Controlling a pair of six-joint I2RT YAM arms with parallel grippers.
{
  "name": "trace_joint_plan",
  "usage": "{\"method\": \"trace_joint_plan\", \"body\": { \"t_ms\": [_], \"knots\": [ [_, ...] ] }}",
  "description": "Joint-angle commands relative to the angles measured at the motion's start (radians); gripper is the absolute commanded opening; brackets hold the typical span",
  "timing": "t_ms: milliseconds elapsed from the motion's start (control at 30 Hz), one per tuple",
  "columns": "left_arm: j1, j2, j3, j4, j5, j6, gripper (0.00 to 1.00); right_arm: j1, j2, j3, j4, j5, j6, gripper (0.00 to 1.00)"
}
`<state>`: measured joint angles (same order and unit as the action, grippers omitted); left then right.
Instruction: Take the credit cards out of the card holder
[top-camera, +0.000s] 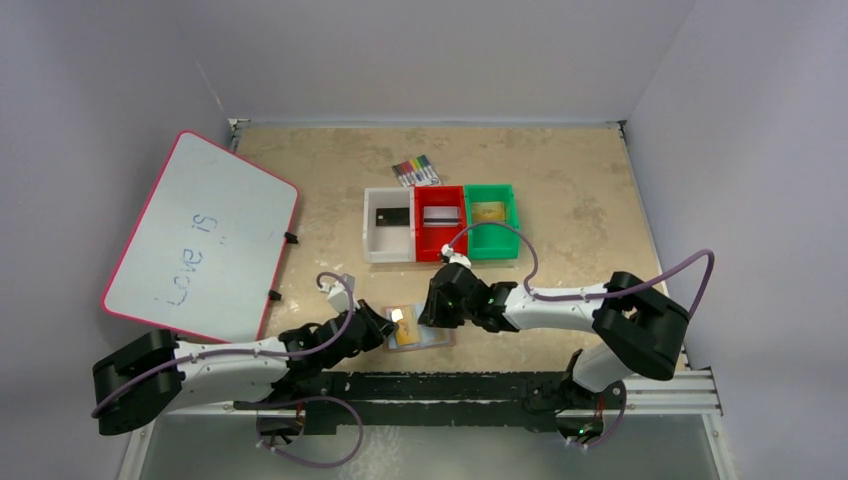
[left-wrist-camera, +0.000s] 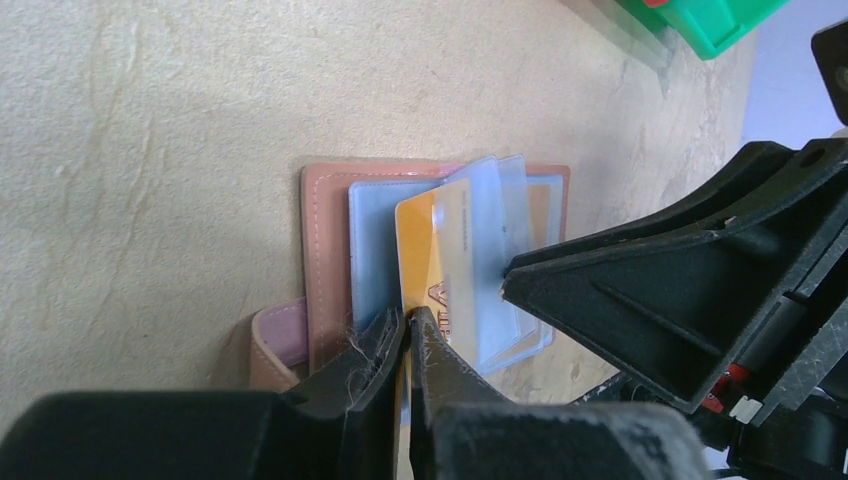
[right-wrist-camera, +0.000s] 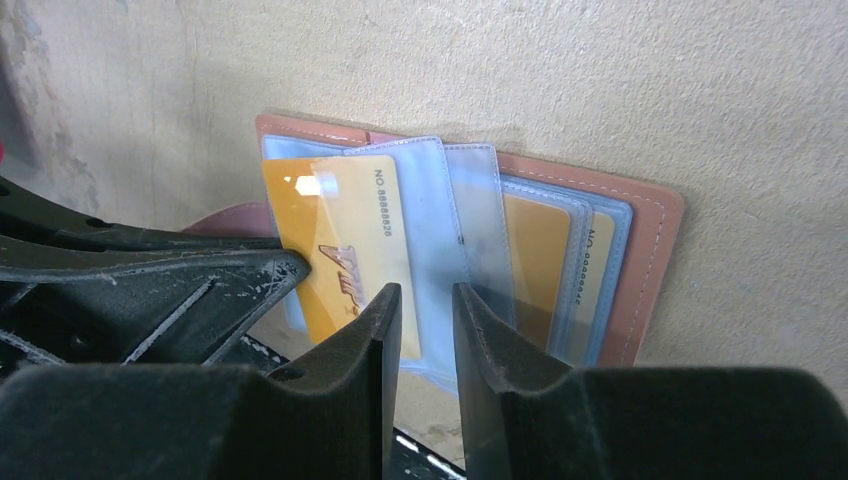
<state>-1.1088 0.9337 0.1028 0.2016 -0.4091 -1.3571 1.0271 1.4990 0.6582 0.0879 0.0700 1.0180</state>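
Card holder (top-camera: 430, 340) on tan table (top-camera: 580, 180)

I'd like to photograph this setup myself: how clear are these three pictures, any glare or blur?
Top view: soft even light, sharp throughout, one bright glint on the card holder. Left wrist view: the holder is fairly crisp, the left gripper's fingers up close are blurry. Right wrist view: a white glare patch on the gold card, the right gripper's fingers soft too.

A red-rimmed whiteboard (top-camera: 200, 238) with blue writing sits at the table's (top-camera: 580, 200) left edge. Coloured markers (top-camera: 415, 171) lie just behind a white bin (top-camera: 388, 245), red bin (top-camera: 430, 243) and green bin (top-camera: 490, 243).
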Motion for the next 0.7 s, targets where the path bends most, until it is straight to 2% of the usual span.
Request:
{"method": "trace_joint_plan", "body": {
  "t_ms": [0,167,433,500,600,667],
  "knots": [
    [-0.004,0.028,0.002,0.103,-0.005,0.026,0.07,-0.002,0.024,0.011,-0.103,0.074,-0.070,0.29],
    [-0.005,0.077,-0.015,0.213,0.005,0.006,0.12,-0.002,0.055,-0.005,-0.086,0.050,-0.065,0.27],
    [-0.003,0.114,-0.023,0.297,0.019,-0.004,0.15,-0.002,0.065,-0.015,-0.070,0.042,-0.061,0.27],
    [-0.004,0.116,-0.022,0.291,0.019,-0.007,0.12,-0.002,0.068,-0.014,-0.071,0.042,-0.061,0.27],
    [-0.004,0.104,-0.022,0.238,0.007,-0.022,0.02,-0.002,0.070,-0.012,-0.084,0.044,-0.044,0.27],
    [-0.004,0.081,-0.017,0.172,-0.012,-0.027,0.00,-0.002,0.066,-0.012,-0.104,0.042,-0.035,0.27]
  ]
}}
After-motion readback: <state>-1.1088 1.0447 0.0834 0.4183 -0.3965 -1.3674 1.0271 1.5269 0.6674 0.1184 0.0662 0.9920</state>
